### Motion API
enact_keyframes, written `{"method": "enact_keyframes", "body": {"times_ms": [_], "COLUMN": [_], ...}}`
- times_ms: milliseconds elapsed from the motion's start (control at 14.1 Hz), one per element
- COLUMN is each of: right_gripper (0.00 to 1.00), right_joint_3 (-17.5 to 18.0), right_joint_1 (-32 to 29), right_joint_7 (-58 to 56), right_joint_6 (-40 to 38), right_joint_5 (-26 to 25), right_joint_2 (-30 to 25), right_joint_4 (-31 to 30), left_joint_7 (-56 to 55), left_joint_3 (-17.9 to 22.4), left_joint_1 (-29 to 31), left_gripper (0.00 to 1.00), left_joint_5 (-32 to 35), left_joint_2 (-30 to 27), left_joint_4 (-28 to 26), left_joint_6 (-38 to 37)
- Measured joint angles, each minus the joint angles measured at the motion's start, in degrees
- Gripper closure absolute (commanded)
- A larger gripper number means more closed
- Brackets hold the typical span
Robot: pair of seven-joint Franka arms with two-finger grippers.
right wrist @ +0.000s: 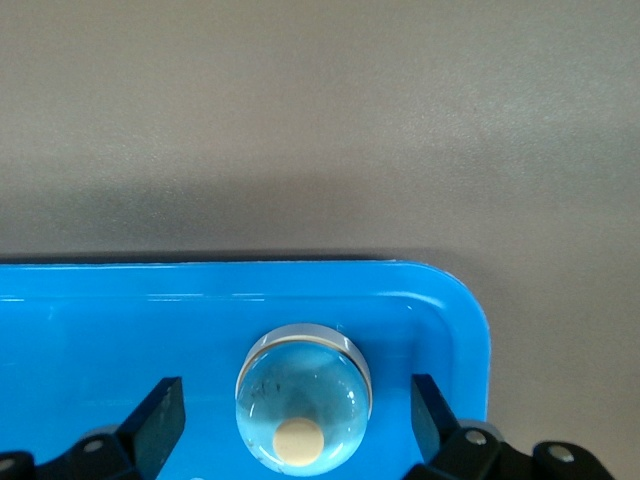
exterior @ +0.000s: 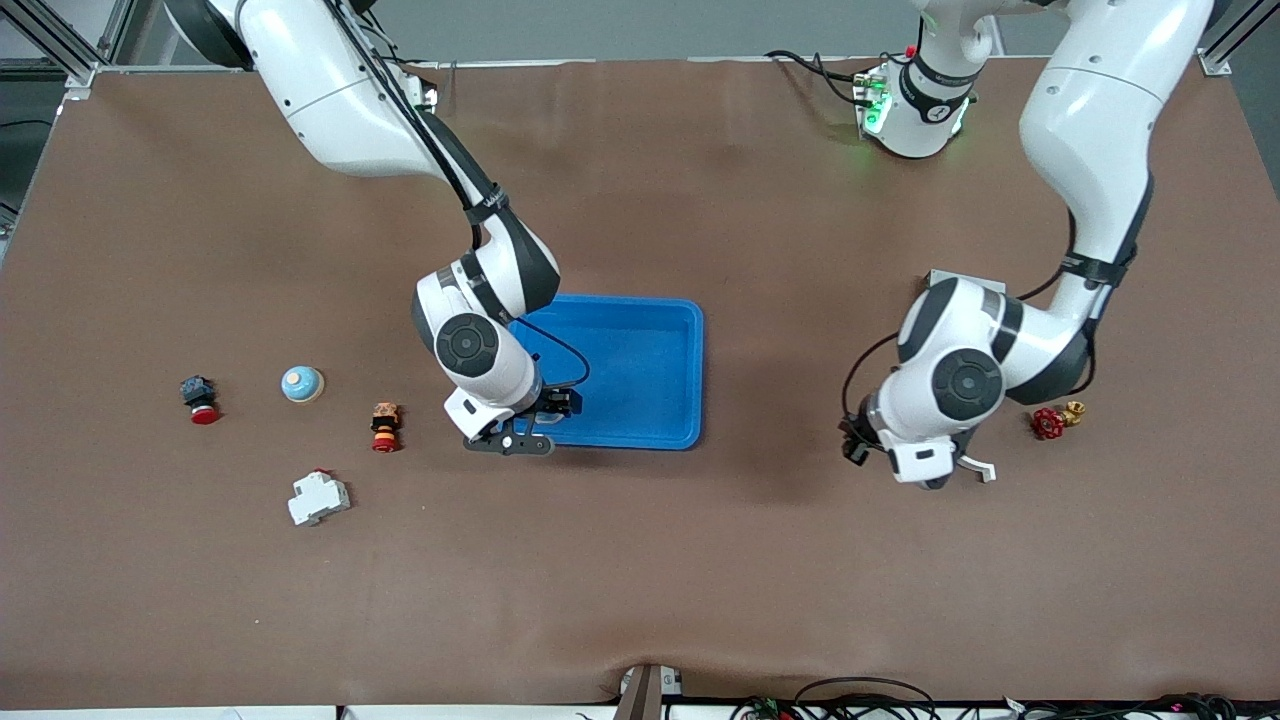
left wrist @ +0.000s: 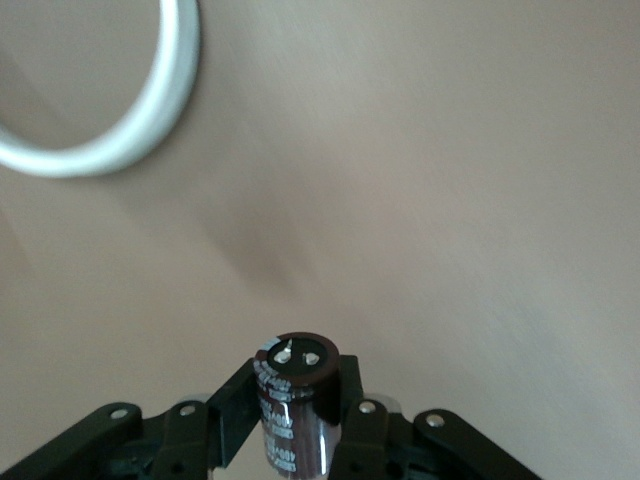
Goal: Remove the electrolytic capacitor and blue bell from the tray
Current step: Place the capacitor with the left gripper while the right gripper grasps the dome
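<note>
The capacitor (left wrist: 297,405), a dark cylinder with two terminals on its top face, stands upright between the fingers of the left pincer (left wrist: 297,440), which is closed on its body. In the front view that pincer (exterior: 925,470) hangs over bare counter (exterior: 640,560) toward the left arm's end, and the capacitor is hidden there under the wrist. A pale ring (left wrist: 120,110), cut off at the frame edge, shows in the left wrist view; what it is cannot be made out.

The bell (right wrist: 303,398), a light blue dome with a cream button, sits in the blue tray (right wrist: 455,300) near one rounded corner. The right pincer (right wrist: 297,415) is over it with its fingers spread wide on either side, not touching it. In the front view the right pincer (exterior: 530,420) covers the tray's (exterior: 650,370) corner nearest the camera at the right arm's end, so the bell is not visible there.

Toward the right arm's end lie a second light blue bell (exterior: 302,383), a red-capped push button (exterior: 200,399), an orange-and-red switch (exterior: 385,426) and, nearer the camera, a white circuit breaker (exterior: 318,497). A red valve handle (exterior: 1053,421) lies beside the left arm's wrist.
</note>
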Motion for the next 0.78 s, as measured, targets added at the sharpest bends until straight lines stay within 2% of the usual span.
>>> {"method": "enact_keyframes", "body": {"times_ms": [212, 425, 495, 708, 778], "right_gripper": [0.0, 0.0, 0.0, 0.0, 0.0], "right_joint_3": [0.03, 0.03, 0.03, -0.01, -0.05], "right_joint_1": [0.57, 1.36, 1.55, 1.67, 1.67], "right_joint_7": [-0.01, -0.01, -0.01, -0.01, -0.03], "right_joint_6": [0.0, -0.05, -0.11, -0.22, -0.27], "right_joint_5": [0.0, 0.0, 0.0, 0.0, 0.0], "right_joint_2": [0.29, 0.85, 1.05, 1.45, 1.58], "right_joint_4": [0.02, 0.02, 0.01, -0.06, -0.09], "left_joint_7": [5.41, 10.21, 10.59, 10.9, 10.97], "left_joint_3": [0.07, 0.1, 0.1, 0.1, 0.1], "left_joint_1": [3.34, 5.88, 6.08, 6.12, 6.13], "left_gripper": [1.0, 1.0, 0.96, 0.68, 0.52], "left_joint_5": [3.26, 3.53, 3.54, 3.61, 3.61], "left_joint_2": [0.04, 0.66, 1.03, 2.04, 2.25], "left_joint_4": [-2.63, -4.64, -4.82, -4.91, -4.88], "left_joint_6": [-0.01, 0.98, 2.02, 4.76, 5.24]}}
